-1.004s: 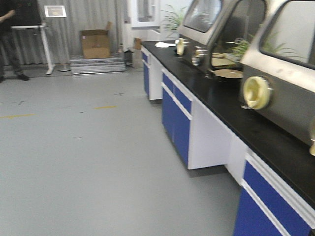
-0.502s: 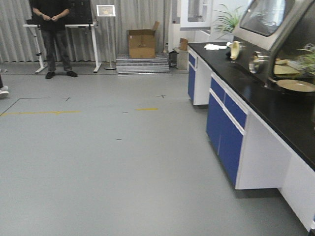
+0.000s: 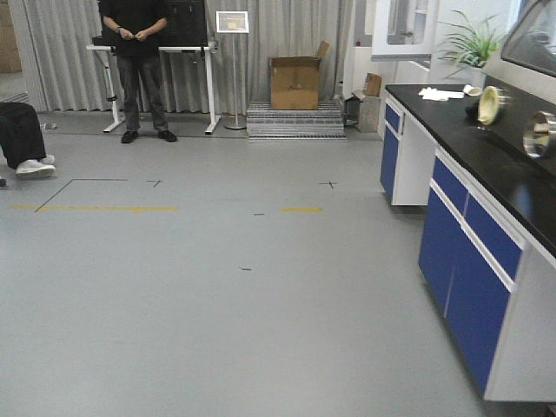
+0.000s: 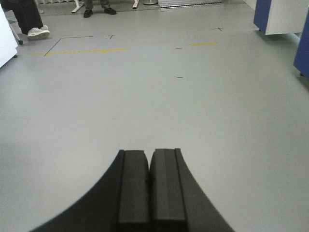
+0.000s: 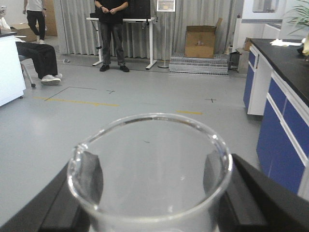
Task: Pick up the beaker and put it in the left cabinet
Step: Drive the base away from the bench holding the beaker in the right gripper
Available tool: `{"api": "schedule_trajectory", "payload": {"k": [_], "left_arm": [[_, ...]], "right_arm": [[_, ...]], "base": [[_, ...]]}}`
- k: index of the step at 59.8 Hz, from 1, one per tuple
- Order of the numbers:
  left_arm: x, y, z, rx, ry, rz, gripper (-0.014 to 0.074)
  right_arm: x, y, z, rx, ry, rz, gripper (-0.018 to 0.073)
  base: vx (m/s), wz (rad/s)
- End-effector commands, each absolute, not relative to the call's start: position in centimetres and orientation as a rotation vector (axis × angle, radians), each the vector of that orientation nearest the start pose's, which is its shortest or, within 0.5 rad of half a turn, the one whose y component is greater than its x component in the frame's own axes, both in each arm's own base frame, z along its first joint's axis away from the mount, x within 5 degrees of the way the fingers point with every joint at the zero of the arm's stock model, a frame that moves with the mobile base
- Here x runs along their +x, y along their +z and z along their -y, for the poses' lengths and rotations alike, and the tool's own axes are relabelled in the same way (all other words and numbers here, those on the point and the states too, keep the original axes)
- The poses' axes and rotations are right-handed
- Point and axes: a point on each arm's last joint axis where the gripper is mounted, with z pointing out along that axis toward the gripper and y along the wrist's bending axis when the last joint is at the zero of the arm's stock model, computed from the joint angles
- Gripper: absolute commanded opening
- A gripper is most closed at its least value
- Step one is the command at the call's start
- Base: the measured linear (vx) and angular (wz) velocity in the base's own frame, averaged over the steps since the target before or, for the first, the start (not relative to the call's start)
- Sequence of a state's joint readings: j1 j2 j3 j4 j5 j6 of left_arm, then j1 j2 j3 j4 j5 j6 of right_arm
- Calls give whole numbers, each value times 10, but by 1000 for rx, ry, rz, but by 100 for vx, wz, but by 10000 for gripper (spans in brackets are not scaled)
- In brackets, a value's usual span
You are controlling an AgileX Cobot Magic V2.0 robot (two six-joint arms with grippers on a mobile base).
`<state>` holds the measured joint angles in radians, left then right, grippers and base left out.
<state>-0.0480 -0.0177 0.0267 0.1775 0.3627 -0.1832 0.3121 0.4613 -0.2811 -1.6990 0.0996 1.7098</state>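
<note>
Grey floor (image 3: 217, 304) spans the room; black countertop (image 3: 512, 187) tops the blue-fronted cabinets (image 3: 460, 269) along the right edge; cardboard box (image 3: 294, 81) stands open by the far curtain (image 3: 287, 30), contents not visible. Beaker (image 5: 149, 169), upright and empty, is clamped in the right gripper (image 5: 152, 181); left gripper (image 4: 149, 181) jaws are pressed together, holding nothing.

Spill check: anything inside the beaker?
Nothing visible: the beaker looks empty, grey floor showing through its glass. Right end effector grips its sides; the beaker's bottom is cut off by the frame.
</note>
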Motion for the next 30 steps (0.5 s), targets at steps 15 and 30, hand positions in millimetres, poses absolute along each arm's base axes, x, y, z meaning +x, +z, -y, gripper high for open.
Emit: {"api": "schedule_trajectory", "payload": {"k": [15, 30], "left_arm": [[53, 185, -2, -2, -4, -1750, 4], [53, 185, -2, -2, -4, -1750, 4]], "right_arm": [[105, 286, -21, -164, 126, -1609, -5], [105, 286, -21, -164, 126, -1609, -5]], "base": [[49, 8], [48, 0]]}}
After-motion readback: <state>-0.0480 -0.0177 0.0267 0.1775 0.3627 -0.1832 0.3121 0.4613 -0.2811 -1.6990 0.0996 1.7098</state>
